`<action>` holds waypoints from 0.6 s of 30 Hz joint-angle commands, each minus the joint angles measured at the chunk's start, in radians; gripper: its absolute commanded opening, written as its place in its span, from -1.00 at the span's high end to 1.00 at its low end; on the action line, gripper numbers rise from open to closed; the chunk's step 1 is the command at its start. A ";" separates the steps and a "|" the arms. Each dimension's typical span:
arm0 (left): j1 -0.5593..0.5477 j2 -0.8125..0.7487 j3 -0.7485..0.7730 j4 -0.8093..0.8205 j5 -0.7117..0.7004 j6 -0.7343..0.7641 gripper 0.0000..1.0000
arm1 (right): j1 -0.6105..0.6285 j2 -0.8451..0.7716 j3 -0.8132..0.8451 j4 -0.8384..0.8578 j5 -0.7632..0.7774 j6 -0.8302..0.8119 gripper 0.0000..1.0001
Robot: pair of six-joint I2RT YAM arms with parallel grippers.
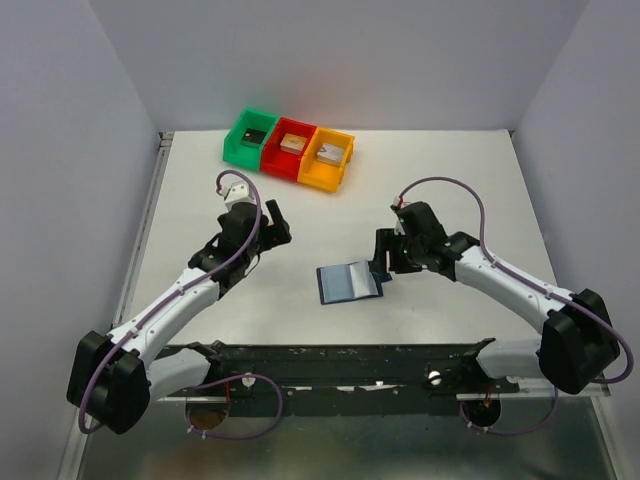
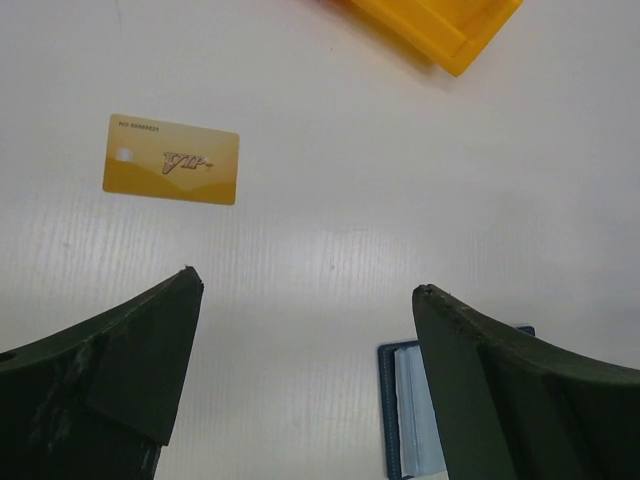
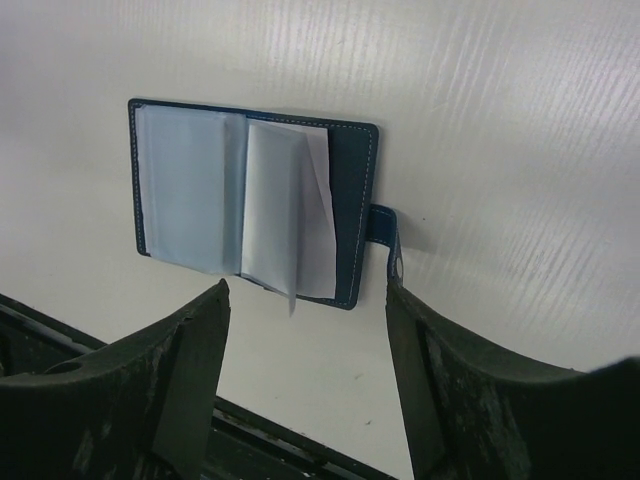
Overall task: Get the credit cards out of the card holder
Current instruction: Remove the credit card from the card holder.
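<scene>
Gold card (image 2: 171, 159) likely stiff, slick, light: pinch by edge. Card holder (image 3: 250, 205) floppy. Left gripper (image 2: 307, 283), right gripper (image 3: 307, 290) spread, empty.

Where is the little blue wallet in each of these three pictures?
Top external: card holder lies open, just below the picture's centre.
Left wrist: card holder is cut off at the bottom edge, right of centre.
Right wrist: card holder lies open, upper left of centre.
Shared landmark: orange bin, also at the left wrist view's top edge; not in the right wrist view.
</scene>
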 commanded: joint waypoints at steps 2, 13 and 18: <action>0.022 -0.010 -0.077 0.107 0.225 -0.039 -0.98 | 0.000 0.031 -0.024 -0.019 0.048 0.010 -0.41; -0.066 0.095 -0.223 0.400 0.481 -0.226 -0.69 | 0.000 0.091 -0.024 -0.017 0.078 0.025 -0.38; -0.097 0.121 -0.220 0.392 0.480 -0.218 -0.67 | -0.003 0.138 -0.030 -0.022 0.138 0.033 -0.34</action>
